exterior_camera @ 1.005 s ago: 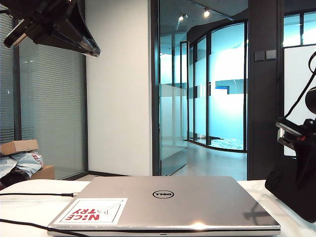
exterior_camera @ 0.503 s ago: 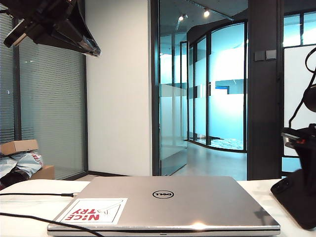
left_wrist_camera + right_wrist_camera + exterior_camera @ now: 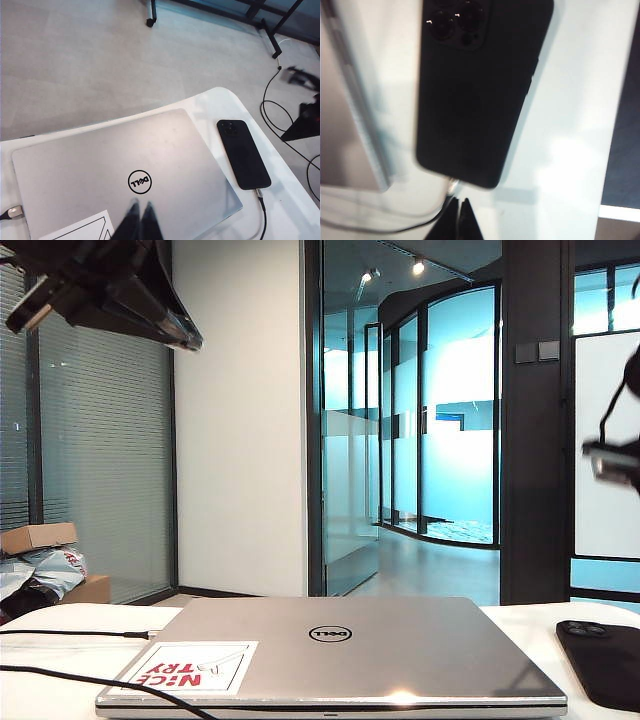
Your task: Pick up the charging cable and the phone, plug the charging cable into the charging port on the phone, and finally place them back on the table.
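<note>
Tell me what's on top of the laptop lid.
On the laptop lid: a Dell logo and a white sticker near one corner. The shut left gripper hangs above it, hiding a small patch.

A white wall point(image 3: 240, 440) is being flanked by slatted blinds point(image 3: 100, 470) and blue-lit glass partitions point(image 3: 440, 410). Ceiling spotlights point(image 3: 418, 266) are glowing. Cardboard boxes point(image 3: 40, 537) are being kept beside the grey floor point(image 3: 75, 55).

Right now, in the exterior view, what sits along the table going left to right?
Black cords → sticker on the laptop lid → Dell logo on the laptop → phone lying flat at the right edge. The left gripper hangs shut above the left end; the right gripper, also shut, is out of this view.
</note>
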Tool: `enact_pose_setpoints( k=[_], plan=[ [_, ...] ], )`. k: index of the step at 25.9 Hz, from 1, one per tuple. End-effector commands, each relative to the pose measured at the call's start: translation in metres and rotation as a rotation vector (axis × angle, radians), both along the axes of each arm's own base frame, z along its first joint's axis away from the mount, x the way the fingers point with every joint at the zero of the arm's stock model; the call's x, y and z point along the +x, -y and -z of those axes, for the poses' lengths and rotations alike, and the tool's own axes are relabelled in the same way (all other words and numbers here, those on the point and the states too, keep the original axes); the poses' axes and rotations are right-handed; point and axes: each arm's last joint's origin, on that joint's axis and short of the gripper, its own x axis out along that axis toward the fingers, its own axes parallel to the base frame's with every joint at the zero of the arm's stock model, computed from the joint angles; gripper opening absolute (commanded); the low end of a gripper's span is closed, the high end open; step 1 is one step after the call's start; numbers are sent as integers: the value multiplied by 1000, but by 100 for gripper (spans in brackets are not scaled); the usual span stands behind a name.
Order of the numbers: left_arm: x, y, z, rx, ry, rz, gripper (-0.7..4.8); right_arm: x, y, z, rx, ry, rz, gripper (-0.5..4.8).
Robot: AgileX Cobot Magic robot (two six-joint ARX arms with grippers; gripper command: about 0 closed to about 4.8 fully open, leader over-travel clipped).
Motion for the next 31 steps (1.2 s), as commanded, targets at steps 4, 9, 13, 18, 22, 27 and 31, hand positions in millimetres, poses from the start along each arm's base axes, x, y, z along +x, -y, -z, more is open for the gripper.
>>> enact_pose_setpoints(
  k=[4, 9, 13, 18, 22, 27, 31],
  plan=[
    [-12, -8, -12, 0, 49, 13, -6, -27, -22, -61, 4, 195, -76, -7],
    [-26, -16, -13, 9, 35, 14, -6, -58, -49, -104, 10, 567, -173, -7],
    [-35, -21, -7, 8, 37, 14, -6, -86, -57, -113, 25, 794, -211, -7],
    [-49, -30, 4, 48, 85, 39, -6, -117, -51, -122, -48, 853, -171, -7],
    [-59, -36, 13, 38, 107, 39, -6, -131, -49, -122, -68, 895, -165, -7],
    [-74, -45, 39, 21, 136, 38, -6, -149, -46, -93, -65, 984, -156, -4],
    [-81, -49, 68, -1, 175, 36, -6, -159, -45, -75, -66, 924, -159, -3]
  ],
)
